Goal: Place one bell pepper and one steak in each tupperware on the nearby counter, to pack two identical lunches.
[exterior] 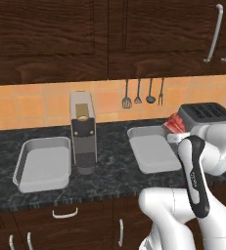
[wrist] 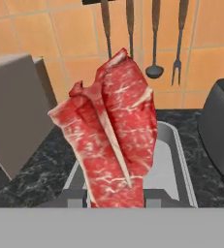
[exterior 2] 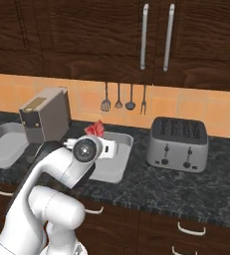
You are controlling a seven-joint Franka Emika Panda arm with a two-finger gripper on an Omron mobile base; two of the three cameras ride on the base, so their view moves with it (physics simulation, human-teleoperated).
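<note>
1. We carry the steak at the gripper. The slab hangs lengthwise up from the fingers, which show on either side of it, so we judge them clamped on its lower end.
2. It sits above the near end of the right tupperware, which looks empty below it. We read this as staging for a drop into that container.
3. From the base cameras, the steak shows red behind the wrist, over the right tupperware and just beside the toaster.
4. The left tupperware lies well apart, past the coffee machine, also empty.
5. Both containers rest on the black counter.
6. Utensils hang on the tiled wall behind. They are no obstacle, we judge.
7. No bell pepper spotted; both lunches unpacked as yet.
</note>
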